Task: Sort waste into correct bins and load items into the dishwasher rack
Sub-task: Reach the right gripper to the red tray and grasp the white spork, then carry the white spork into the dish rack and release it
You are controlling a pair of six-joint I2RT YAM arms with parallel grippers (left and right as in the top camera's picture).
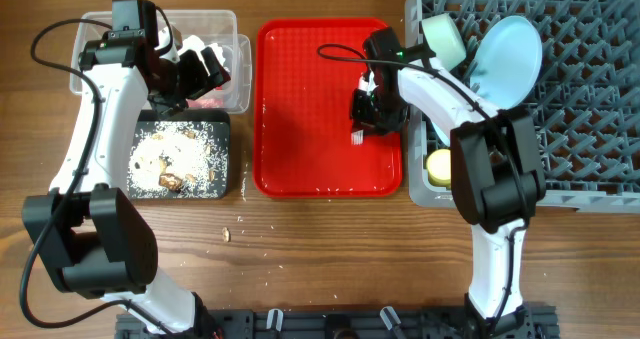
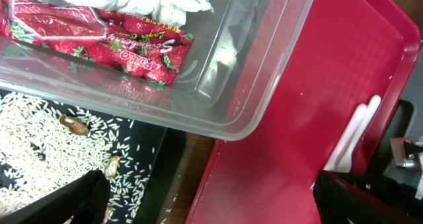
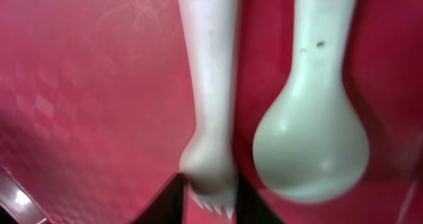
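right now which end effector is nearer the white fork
Right. The right end effector straddles the fork on the red tray; the left end effector is away over the clear tub.

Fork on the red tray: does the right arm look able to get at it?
Probably yes. The right gripper hangs just over the fork, straddling its tines, with nothing on top of it; the spoon lies close beside.
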